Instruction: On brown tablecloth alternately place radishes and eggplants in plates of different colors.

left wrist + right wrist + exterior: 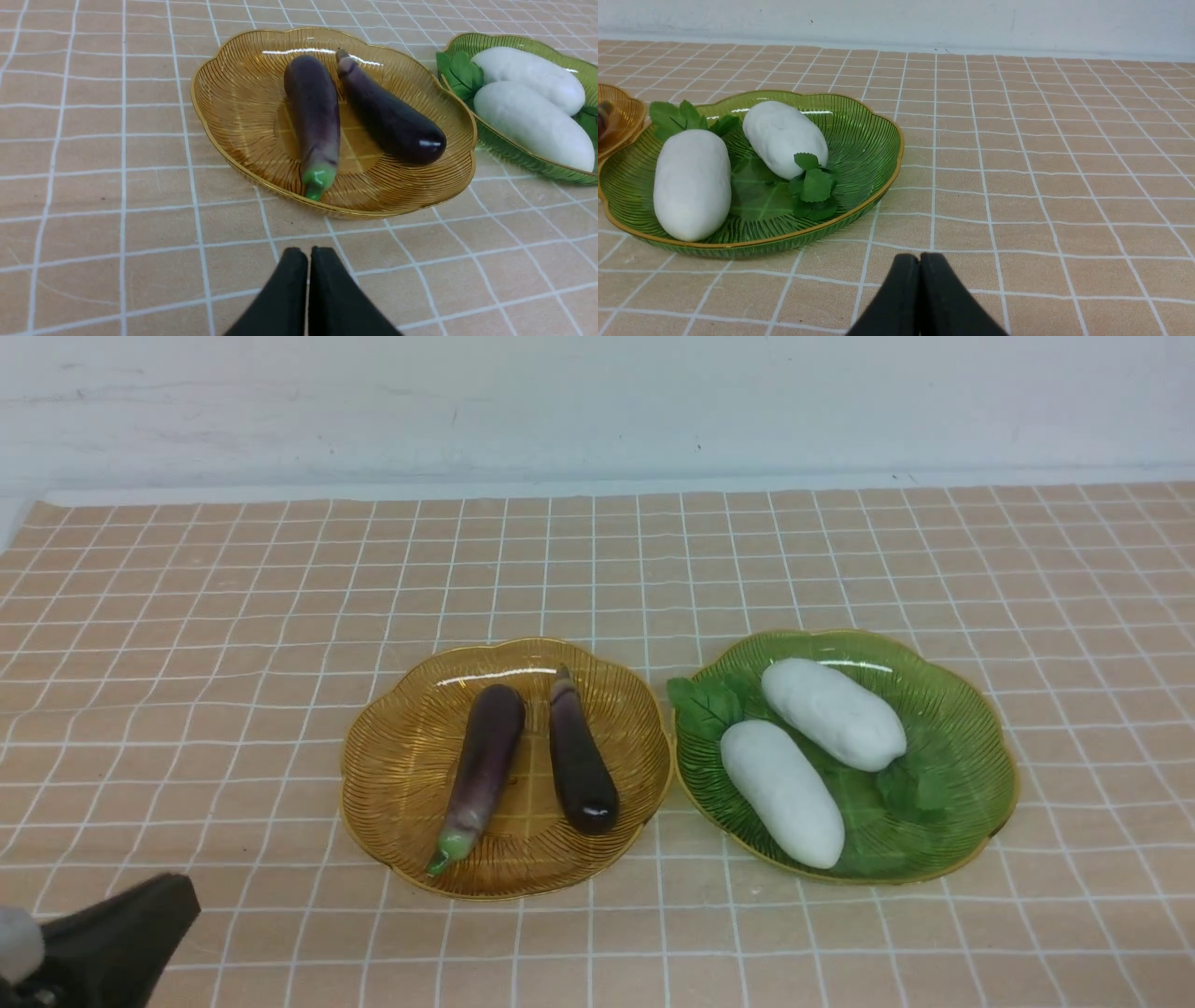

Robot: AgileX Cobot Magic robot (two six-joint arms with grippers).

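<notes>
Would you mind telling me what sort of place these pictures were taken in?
Most likely a staged tabletop for robot practice, not a real kitchen: a grid-patterned brown tablecloth against a bare white wall, with toy eggplants and radishes sorted into an amber plate and a green plate.

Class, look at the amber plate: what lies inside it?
Inside the amber plate lie two eggplants, side by side. The plate's ribbed floor around them is bare; nothing else shows in it.
</notes>
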